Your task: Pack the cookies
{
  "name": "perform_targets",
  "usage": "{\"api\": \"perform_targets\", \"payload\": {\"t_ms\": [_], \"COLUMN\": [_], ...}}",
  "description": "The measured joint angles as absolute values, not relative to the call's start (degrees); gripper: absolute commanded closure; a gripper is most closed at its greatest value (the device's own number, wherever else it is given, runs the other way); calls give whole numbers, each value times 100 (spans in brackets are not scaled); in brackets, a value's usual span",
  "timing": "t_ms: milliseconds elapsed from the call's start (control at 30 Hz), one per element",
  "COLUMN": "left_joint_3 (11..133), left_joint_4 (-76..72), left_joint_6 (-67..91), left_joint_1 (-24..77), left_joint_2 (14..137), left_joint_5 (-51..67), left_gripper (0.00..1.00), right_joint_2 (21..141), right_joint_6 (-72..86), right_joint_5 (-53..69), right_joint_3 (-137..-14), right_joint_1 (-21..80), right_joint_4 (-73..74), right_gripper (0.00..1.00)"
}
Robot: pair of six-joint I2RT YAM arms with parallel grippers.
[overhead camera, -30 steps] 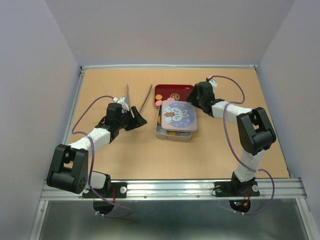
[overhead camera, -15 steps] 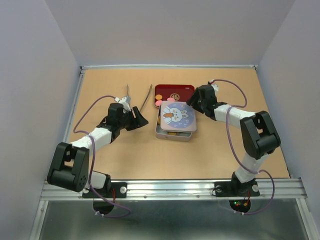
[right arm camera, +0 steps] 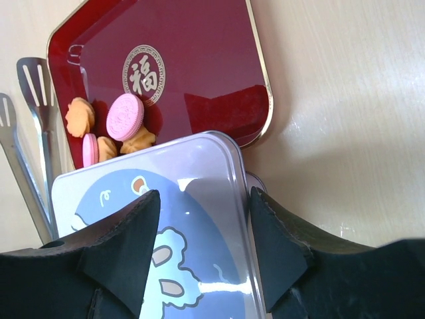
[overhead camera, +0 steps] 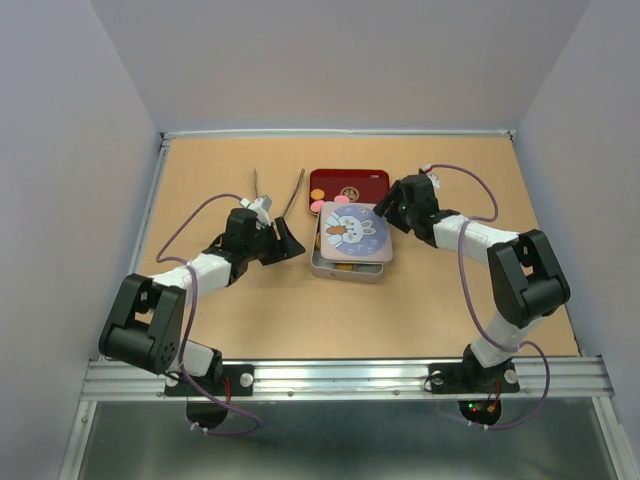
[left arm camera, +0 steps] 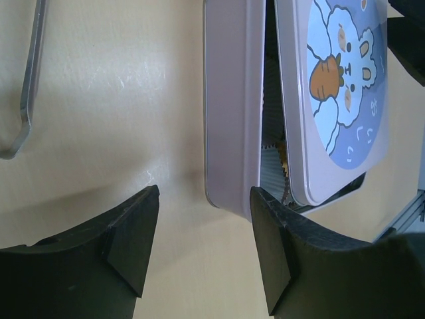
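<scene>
The cookies are round, with no real long axis. A few orange and pink ones huddle in the near-left corner of the red tray, one pink one leaning up on its edge, and more sit in the silver tin under its skewed bunny lid. The left pincer stands apart and empty, low over the surface just beside the tin's corner; the right pincer is also apart at the lid's far corner, contact unclear.
</scene>
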State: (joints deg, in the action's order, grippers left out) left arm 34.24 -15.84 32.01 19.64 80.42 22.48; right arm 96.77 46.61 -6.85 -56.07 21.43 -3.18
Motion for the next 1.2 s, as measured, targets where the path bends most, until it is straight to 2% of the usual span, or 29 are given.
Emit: {"api": "perform_targets", "payload": {"t_ms": [333, 1200], "left_joint_3": [3424, 3583], "left_joint_4": [-1693, -1772], "left_joint_6": [3221, 3229], "left_joint_1": [1988, 2005], "left_joint_2": [8084, 8392], "left_joint_5": [2246, 2244], "left_gripper": [33, 33], "right_joint_2": [9625, 8628], "right_joint_6": [4768, 4821], "right_joint_5": [-587, -517], "right_joint_3": [-5529, -4746], "right_joint_1": [2217, 2484], "right_joint_4": [-338, -99], "right_gripper": [39, 40]}}
